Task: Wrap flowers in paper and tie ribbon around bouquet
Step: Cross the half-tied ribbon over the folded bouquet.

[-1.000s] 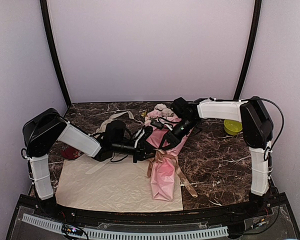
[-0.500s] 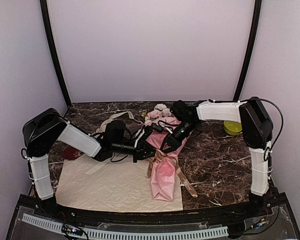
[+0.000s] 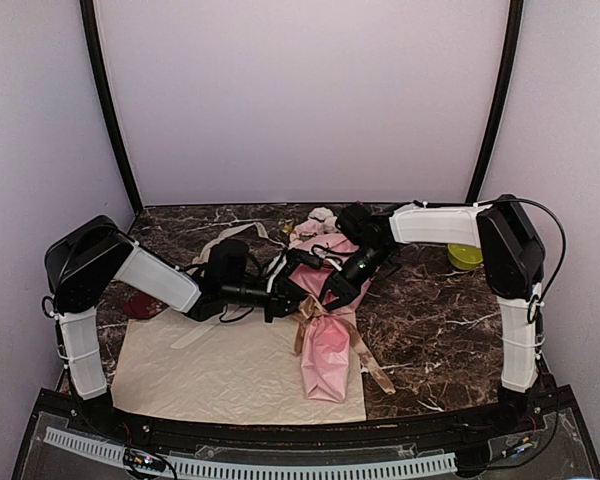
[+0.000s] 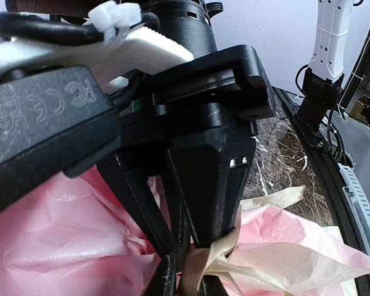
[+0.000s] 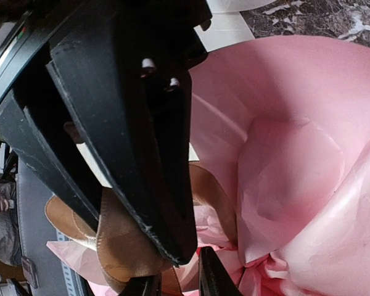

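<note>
A dark brown marble-patterned tabletop [image 3: 450,330] with white veins meets a plain pale lilac back wall [image 3: 300,100]. Two slanting black poles [image 3: 111,110] frame it under soft, even light.

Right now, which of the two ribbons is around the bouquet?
The tan ribbon, cinched round the middle of the pink cone; the paler cream ribbon lies loose farther back, apart from it.

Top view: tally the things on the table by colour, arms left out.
Pink: 1, the bouquet
Tan: 1, the ribbon
Cream: 2, the sheet and the ribbon tangle
Yellow-green: 1, the bowl
Dark red: 1, a small thing
Total: 6
</note>
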Controlling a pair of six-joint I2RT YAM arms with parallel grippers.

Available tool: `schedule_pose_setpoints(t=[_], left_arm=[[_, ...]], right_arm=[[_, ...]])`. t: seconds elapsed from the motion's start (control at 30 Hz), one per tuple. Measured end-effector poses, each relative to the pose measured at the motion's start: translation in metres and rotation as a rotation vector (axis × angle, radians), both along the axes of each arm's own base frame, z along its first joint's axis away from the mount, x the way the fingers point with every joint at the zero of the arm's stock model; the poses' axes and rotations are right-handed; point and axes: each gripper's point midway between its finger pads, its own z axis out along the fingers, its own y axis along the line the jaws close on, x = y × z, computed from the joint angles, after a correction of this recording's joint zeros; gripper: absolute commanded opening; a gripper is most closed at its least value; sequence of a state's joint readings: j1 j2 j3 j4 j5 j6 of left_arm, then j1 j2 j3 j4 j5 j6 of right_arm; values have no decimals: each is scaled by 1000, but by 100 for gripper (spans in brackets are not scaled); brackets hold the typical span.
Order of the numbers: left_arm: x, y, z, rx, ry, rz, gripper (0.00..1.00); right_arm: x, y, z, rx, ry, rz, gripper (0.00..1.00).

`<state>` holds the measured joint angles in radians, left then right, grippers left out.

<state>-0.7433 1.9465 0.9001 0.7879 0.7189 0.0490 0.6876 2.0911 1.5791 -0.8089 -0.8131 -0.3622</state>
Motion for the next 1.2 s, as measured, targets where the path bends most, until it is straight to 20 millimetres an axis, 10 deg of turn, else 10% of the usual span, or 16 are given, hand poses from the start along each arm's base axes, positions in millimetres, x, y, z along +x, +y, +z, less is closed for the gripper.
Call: schedule_pose_setpoints(t=[0.63, 1.2], left_arm=[[2, 2, -1, 3, -21, -5, 35], [0, 5, -8, 29, -42, -23, 24]], right_arm=[[5, -3, 6, 48, 55, -39, 29], [12, -4, 3, 21, 44, -73, 31]])
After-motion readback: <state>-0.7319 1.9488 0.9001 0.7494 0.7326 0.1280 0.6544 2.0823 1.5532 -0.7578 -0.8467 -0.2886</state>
